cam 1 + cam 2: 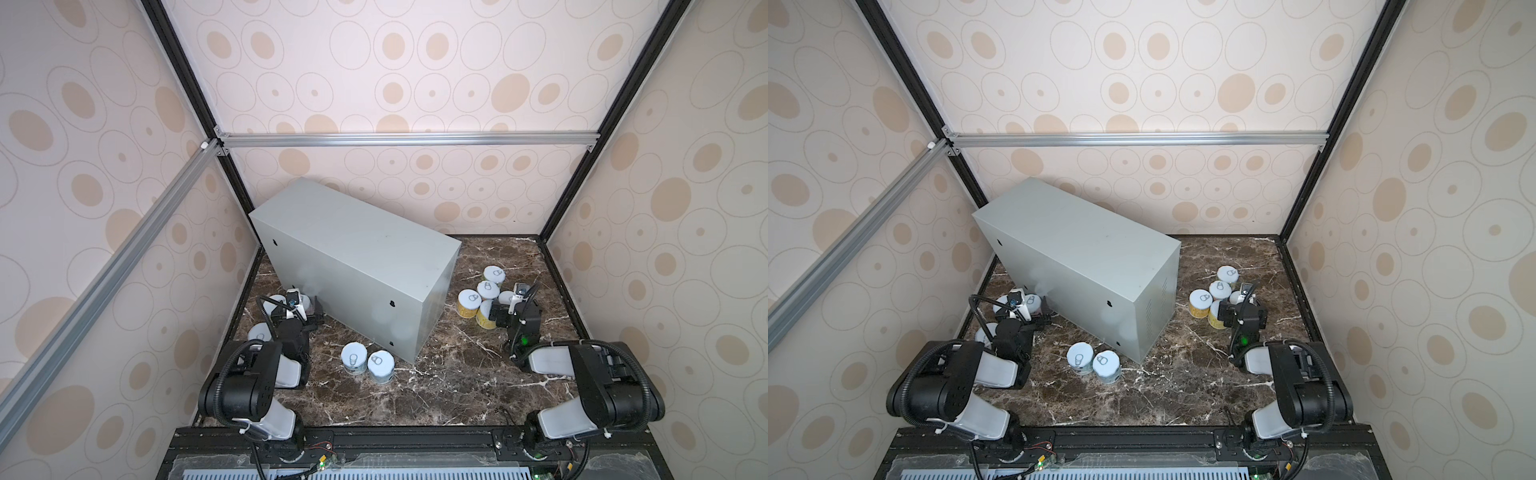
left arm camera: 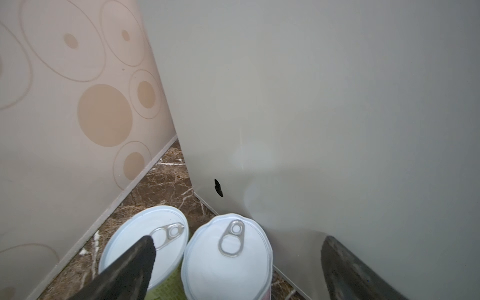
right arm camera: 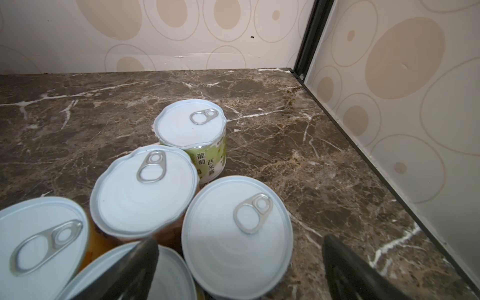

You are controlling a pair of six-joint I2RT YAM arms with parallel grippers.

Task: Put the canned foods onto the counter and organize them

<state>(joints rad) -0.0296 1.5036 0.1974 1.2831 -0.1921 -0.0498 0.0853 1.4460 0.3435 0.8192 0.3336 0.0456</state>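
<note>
The counter [image 1: 353, 249] [image 1: 1075, 249] is a grey box standing askew at the back left, with no can on top. In the left wrist view my left gripper [image 2: 237, 246] [image 1: 306, 308] is open above a pink-labelled can [image 2: 228, 262]. One fingertip overlaps the lid of a green-labelled can [image 2: 132, 233]; the other is in front of the counter's side [image 2: 324, 117]. My right gripper [image 3: 240, 242] [image 1: 510, 305] is open over a can [image 3: 236, 228] in a cluster of several cans [image 1: 488, 289]. That cluster includes a green can [image 3: 192, 124] and an orange one [image 3: 39, 233].
Two more cans [image 1: 354, 358] [image 1: 381, 365] stand on the brown marble floor [image 1: 436, 386] by the counter's near corner. Another can [image 1: 259, 332] sits by the left wall, partly behind the left arm. Patterned walls enclose the floor on three sides.
</note>
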